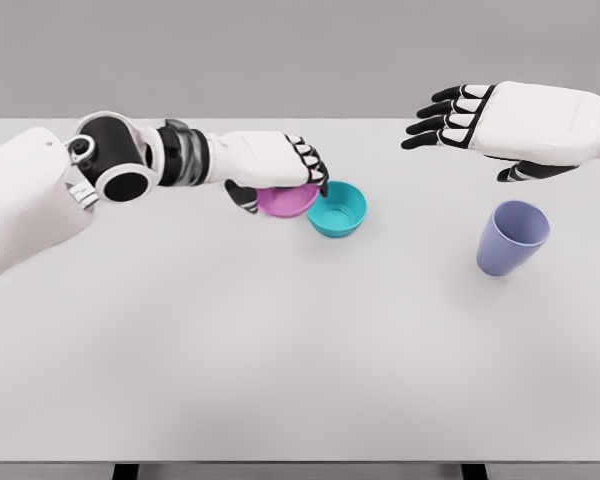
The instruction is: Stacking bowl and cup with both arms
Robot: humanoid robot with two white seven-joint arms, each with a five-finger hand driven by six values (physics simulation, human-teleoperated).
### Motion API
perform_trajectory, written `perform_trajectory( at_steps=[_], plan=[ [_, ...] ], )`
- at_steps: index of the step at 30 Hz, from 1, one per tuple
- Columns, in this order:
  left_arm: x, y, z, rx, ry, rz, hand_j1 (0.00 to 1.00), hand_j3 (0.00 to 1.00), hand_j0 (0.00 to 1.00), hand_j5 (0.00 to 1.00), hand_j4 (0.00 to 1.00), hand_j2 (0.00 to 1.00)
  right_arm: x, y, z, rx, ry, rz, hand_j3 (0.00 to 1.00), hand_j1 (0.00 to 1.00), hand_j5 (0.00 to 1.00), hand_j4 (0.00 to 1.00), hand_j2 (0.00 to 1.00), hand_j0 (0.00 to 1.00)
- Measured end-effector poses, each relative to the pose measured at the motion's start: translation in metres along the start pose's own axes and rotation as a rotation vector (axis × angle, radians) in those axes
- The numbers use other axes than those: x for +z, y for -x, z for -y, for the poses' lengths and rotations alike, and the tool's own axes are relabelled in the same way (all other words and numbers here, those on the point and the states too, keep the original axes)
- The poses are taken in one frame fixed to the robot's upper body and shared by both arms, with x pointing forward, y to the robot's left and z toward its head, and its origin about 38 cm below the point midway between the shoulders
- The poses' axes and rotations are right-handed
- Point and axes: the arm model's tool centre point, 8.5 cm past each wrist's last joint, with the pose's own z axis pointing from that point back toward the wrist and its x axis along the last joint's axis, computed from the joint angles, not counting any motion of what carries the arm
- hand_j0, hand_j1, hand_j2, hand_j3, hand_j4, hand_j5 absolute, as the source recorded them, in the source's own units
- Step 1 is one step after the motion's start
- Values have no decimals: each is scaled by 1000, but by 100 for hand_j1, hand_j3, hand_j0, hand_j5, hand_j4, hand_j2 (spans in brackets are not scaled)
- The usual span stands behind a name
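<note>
A pink bowl (288, 200) is held just above the table, tilted, with my left hand (280, 172) shut on it from above, fingers curled over its rim. Its right edge touches or overlaps the rim of a teal bowl (338, 209) that sits on the table beside it. A lavender cup (513, 237) stands upright at the right. My right hand (472, 135) hovers above and slightly left of the cup, fingers spread, holding nothing.
The white table (280, 350) spreads wide toward the front edge. Its far edge runs just behind both hands, with a grey wall beyond.
</note>
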Motion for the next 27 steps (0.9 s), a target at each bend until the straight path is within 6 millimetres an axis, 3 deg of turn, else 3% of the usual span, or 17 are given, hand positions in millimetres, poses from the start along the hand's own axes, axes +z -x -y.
perform_trajectory(
  at_steps=[27],
  plan=[
    [-63,-12,-13,66,1,38,72,72,72,72,72,72,0,0,0,0,1,1,100,100,100,100,100,100]
  ],
)
